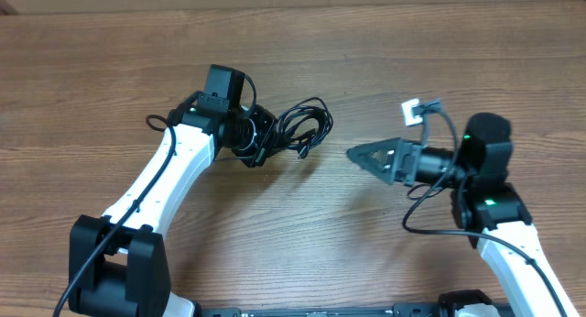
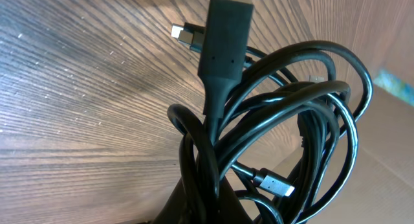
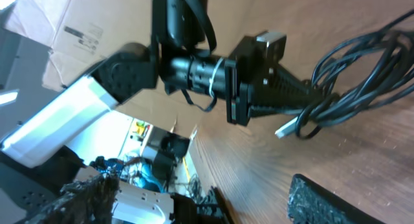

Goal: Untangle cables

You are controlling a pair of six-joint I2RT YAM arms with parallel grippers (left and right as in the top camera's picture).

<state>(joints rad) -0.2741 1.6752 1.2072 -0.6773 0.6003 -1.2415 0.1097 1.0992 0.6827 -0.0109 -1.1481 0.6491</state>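
Observation:
The cables (image 1: 307,129) are a tangled bundle of thin black cords held up above the wooden table, right of my left gripper (image 1: 265,145). My left gripper is shut on the bundle's left end. The left wrist view shows the loops (image 2: 284,120) close up, running between the dark fingers (image 2: 213,208), with a large black plug (image 2: 223,30) and a small silver-tipped plug (image 2: 275,185). My right gripper (image 1: 352,154) is open and empty, pointing left, a short gap right of the bundle. The right wrist view shows the left gripper (image 3: 310,94) pinching the cables (image 3: 369,75), framed by my own spread fingers (image 3: 200,185).
The right arm's own wrist camera, shining white, sits at the end of its wire, behind the right gripper. A cardboard box (image 3: 71,30) stands past the table's far edge. The wooden table (image 1: 302,235) spreads around both arms.

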